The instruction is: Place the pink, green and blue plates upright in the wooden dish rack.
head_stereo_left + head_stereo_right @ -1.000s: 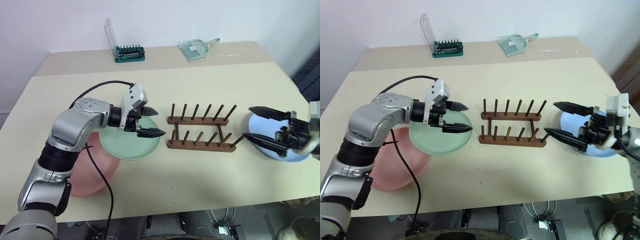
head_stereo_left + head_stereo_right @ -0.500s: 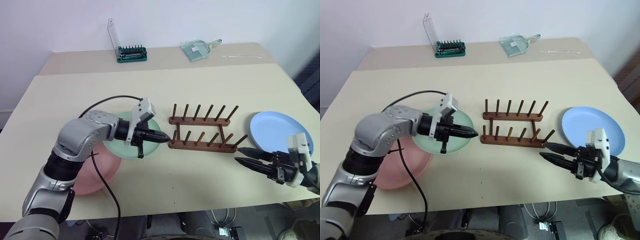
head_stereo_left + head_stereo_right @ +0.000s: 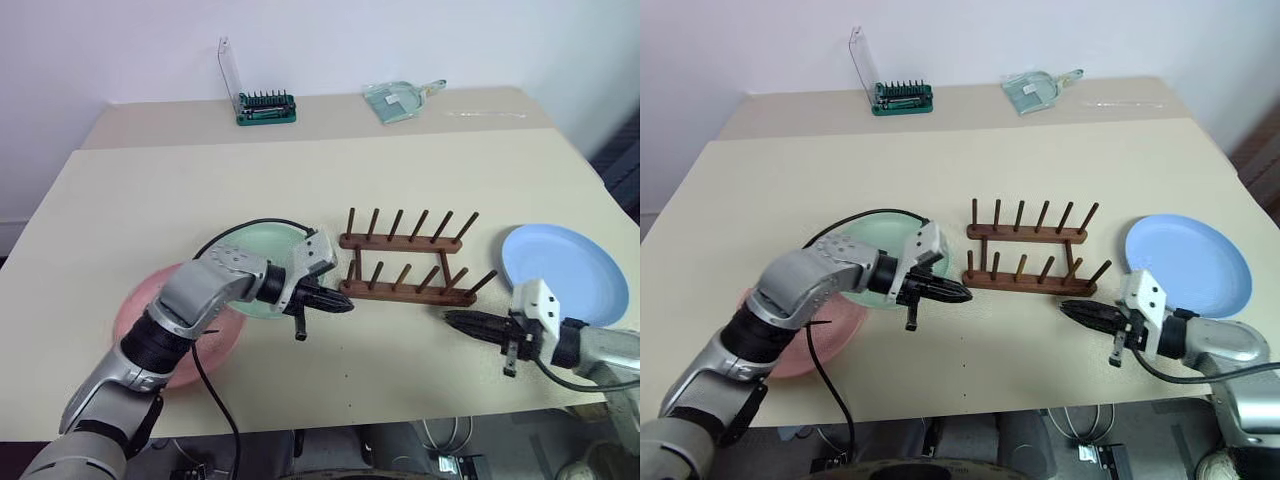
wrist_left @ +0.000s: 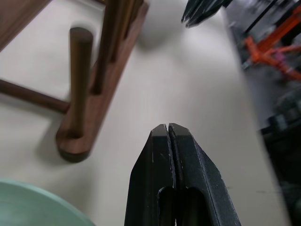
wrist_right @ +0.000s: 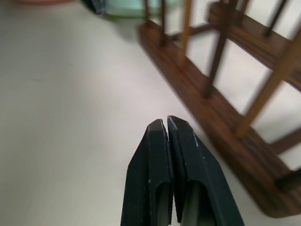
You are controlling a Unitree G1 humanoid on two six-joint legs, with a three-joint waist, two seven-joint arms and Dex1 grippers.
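Both claws now sit lower and closed, where a second ago they hovered wide open over plates.

Left eye view: left claw (image 3: 335, 303), shut and empty, lies low over the desk (image 3: 150, 210). The green plate (image 3: 248, 250) is just behind it, the pink plate (image 3: 135, 320) farther back under its arm, and the wooden dish rack (image 3: 405, 262) just ahead of its tips.

Right eye view: right claw (image 3: 1077, 312), also shut and empty, points toward the rack's near rail; the blue plate (image 3: 1188, 262) lies flat beside its wrist.

Left wrist view: closed fingers (image 4: 162, 160), with the rack's end peg ahead.

Right wrist view: closed fingers (image 5: 157, 155), with the rail ahead.

Plates look light, rigid and smooth; judged best pinched at the raised rim.
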